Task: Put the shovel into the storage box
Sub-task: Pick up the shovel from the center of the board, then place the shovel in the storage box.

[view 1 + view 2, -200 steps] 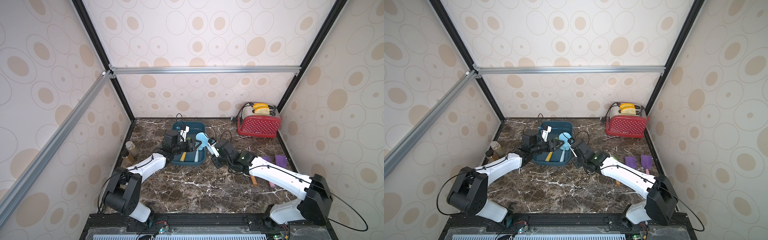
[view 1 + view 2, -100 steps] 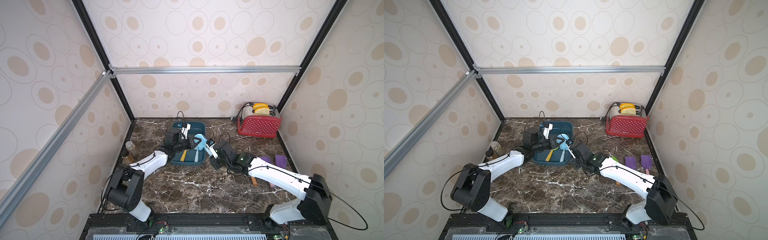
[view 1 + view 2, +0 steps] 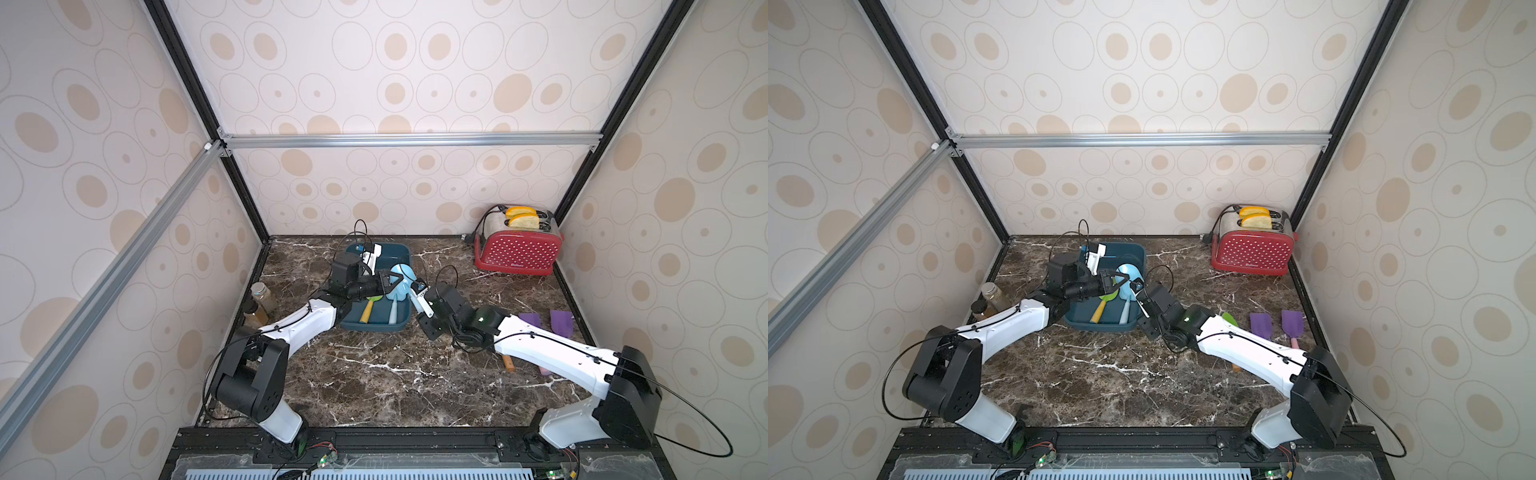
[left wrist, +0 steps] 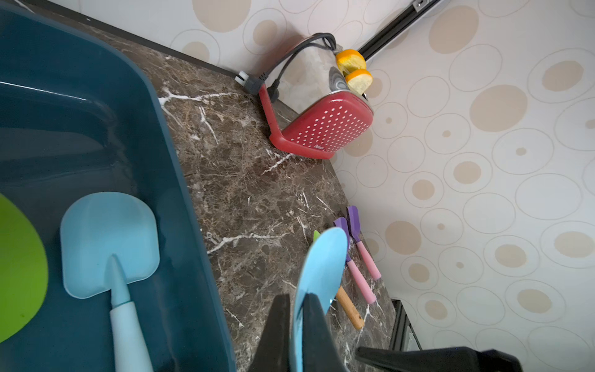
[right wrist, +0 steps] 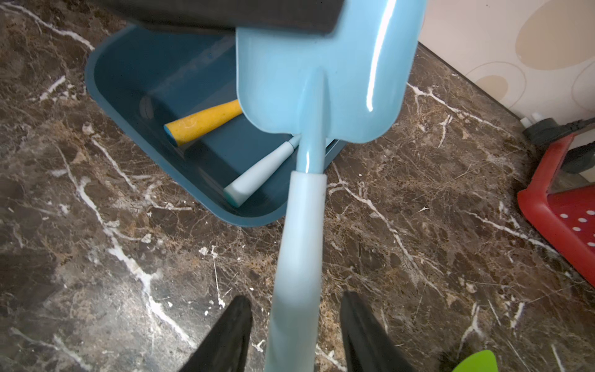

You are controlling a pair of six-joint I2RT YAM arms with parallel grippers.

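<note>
A light-blue shovel (image 3: pixel 402 277) hangs over the right rim of the dark teal storage box (image 3: pixel 374 326). My left gripper (image 4: pixel 296 298) is shut on the edge of the shovel's blade (image 4: pixel 322 264). My right gripper (image 5: pixel 294 304) is open, its fingers (image 5: pixel 238 312) standing clear on both sides of the shovel's pale handle (image 5: pixel 302 241). Inside the storage box (image 5: pixel 128 64) lie another light-blue shovel (image 4: pixel 109 241) and a green one with a yellow handle (image 3: pixel 368 309).
A red polka-dot toaster (image 3: pixel 517 249) holding orange slices stands at the back right. Two purple spatulas (image 3: pixel 530 320) and a green, wooden-handled one (image 3: pixel 1229 319) lie on the marble by my right arm. Two jars (image 3: pixel 262 293) stand against the left wall.
My left gripper has closed on the shovel's blade. My right gripper has opened off the handle. The shovel has stayed over the box's right rim.
</note>
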